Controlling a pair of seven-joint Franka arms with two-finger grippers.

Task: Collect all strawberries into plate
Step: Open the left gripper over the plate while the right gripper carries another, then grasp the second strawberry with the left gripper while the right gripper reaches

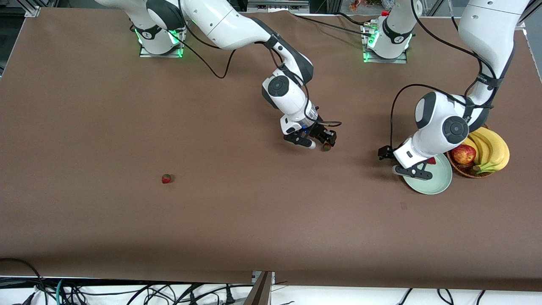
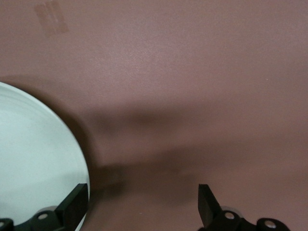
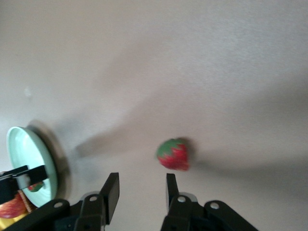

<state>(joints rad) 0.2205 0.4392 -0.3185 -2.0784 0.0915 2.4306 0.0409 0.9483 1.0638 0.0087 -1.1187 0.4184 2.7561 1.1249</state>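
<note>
Hovering mid-tabletop, the right gripper point(image 1: 320, 146), fingers slightly parted and empty, has just let go of the strawberry point(image 1: 326, 147) beside them, while the left gripper point(image 1: 410, 170) comes wide open, empty, from the plate's edge.

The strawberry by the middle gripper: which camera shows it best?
The right wrist view: the strawberry shows clearly, red with green top, just off the right gripper. The front view shows a tiny dot. The left wrist view misses it.
</note>
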